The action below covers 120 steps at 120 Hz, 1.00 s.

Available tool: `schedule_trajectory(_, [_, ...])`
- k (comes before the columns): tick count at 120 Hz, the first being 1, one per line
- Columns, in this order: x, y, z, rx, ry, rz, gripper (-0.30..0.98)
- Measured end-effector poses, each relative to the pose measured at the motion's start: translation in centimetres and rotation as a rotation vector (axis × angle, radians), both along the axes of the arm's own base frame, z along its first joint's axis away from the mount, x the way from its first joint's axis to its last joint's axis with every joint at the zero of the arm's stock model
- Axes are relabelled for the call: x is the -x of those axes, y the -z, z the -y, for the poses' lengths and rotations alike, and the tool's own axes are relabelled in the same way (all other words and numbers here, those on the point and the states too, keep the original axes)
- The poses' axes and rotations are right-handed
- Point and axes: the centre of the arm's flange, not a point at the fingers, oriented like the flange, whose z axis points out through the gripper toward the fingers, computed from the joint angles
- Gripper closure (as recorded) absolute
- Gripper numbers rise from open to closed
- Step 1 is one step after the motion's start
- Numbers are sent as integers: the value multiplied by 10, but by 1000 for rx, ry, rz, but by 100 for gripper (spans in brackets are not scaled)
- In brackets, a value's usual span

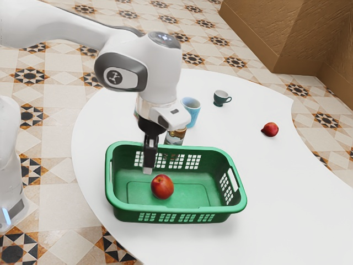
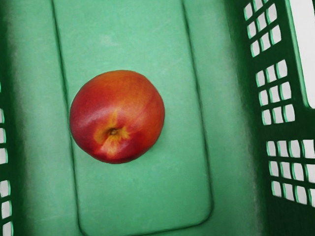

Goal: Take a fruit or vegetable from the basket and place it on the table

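Over a green plastic basket [image 1: 182, 210] on a curved white table [image 1: 287, 182], a black two-finger gripper [image 1: 148, 170] points downward from a white Franka arm [image 1: 140, 58], its tip above a red-and-orange nectarine [image 1: 162, 187]. Seen edge-on against the basket's far wall, the gripper does not reveal whether it is spread or pressed together. The nectarine rests on the basket's floor, apart from the tip, its stem hollow turned up toward the wrist camera and its underside out of sight. That close view crops the basket's walls, showing portions of their slotted panels.

Behind the basket, a brown-and-gray object [image 1: 175, 137] is partly covered by the rim and the hand, its exact kind hard to make out. Just beyond it stands a light blue cup [image 1: 191, 110], its lower part partly hidden by the hand. A small dark green cup [image 1: 220, 97] with a handle sits farther back. Toward the exterior view's right, a red fruit [image 1: 271, 130] with a dark tip lies on the table, too small to identify. The exterior view cuts off the arm's base, the table's near portion and a brown wooden structure [image 1: 265, 33] beyond the patterned tile floor [image 1: 49, 113].
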Motion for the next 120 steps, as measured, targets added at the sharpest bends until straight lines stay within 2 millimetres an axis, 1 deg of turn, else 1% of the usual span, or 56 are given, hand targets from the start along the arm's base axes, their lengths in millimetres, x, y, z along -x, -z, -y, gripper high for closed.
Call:
schedule_trajectory(15, [-15, 23, 7, 3, 9, -31, 0])
schedule_trajectory(26, [-22, 34, 8, 6, 9, -44, 0])
schedule_trajectory(36, [-26, 37, 7, 8, 7, -43, 0])
schedule_trajectory(53, [-37, 39, -10, 18, -24, -43, 0])
schedule_trajectory(62, [-42, 41, -14, 19, -30, -46, 0])
schedule_trajectory(76, [-47, 47, -15, 19, -28, -48, 0])
schedule_trajectory(99, [-59, 68, -14, 20, -24, -76, 0])
schedule_trajectory(120, [-63, 71, -16, 24, -26, -72, 0])
